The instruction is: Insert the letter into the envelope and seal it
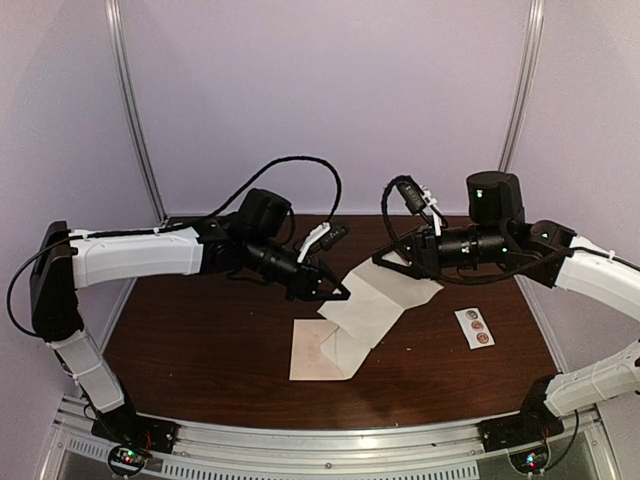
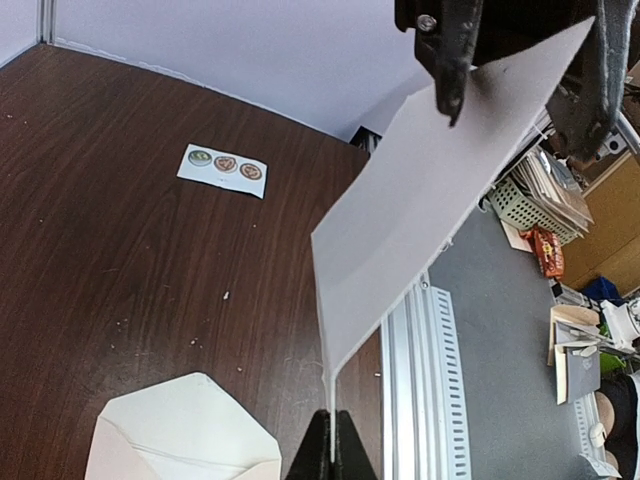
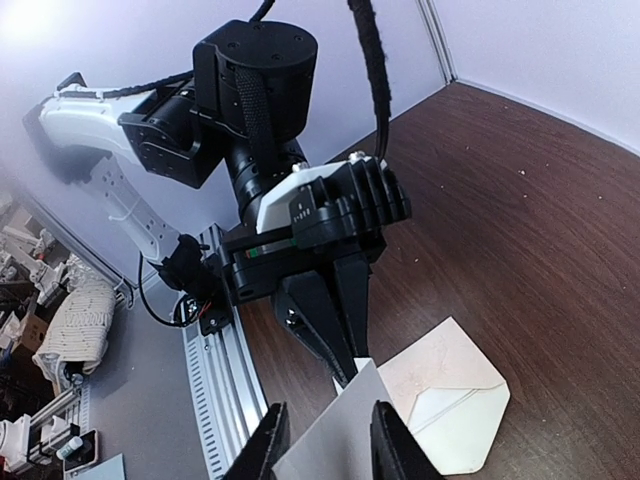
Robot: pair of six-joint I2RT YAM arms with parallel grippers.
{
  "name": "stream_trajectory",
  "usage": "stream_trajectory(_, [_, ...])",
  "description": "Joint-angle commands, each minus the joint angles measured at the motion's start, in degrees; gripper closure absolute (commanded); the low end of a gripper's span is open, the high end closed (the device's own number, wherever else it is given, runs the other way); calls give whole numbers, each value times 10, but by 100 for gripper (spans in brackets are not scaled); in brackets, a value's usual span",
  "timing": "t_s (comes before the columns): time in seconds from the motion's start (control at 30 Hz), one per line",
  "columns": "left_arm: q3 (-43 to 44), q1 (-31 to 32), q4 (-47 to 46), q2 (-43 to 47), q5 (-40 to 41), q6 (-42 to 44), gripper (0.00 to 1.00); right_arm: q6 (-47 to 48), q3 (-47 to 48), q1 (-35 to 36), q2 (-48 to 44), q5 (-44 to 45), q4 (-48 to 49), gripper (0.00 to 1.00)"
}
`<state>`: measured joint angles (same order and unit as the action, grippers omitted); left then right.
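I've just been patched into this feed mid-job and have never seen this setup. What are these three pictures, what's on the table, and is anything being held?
You are looking at two robot arms bolted at the near edge of a dark wooden table. The overhead picture comes from a fixed camera above and behind them; the other two come from cameras on each wrist, looking along that arm's own fingers.

The left gripper is shut on one edge of the letter, a large off-white creased sheet held up off the table between the arms. The right gripper is at the sheet's opposite edge with its jaws a little apart, the paper between them; whether it grips, I cannot tell.

The envelope lies flat on the table with its flap open, partly under the sheet in the overhead view. A white sticker strip with three round stickers lies to the right.
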<state>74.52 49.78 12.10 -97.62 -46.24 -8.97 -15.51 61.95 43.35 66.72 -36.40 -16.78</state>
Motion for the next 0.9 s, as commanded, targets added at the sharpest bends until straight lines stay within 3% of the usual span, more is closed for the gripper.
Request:
stream_trajectory(0.0, [-12, -7, -44, 18, 8, -18, 100, -21, -14, -1, -17, -6, 28, 70])
stream_trajectory(0.1, [-16, -11, -51, 22, 10, -24, 100, -41, -31, 2, -29, -13, 49, 67])
stream_trajectory(0.23, [-19, -17, -54, 26, 14, -29, 100, -74, -64, 13, -41, -19, 90, 53])
stream_trajectory(0.53, [-28, -21, -62, 36, -3, -25, 100, -151, -146, 45, -29, -36, 229, 33])
stream_trajectory(0.87, [-38, -21, -68, 50, -36, -10, 100, -157, -150, 52, 23, -52, 277, 16])
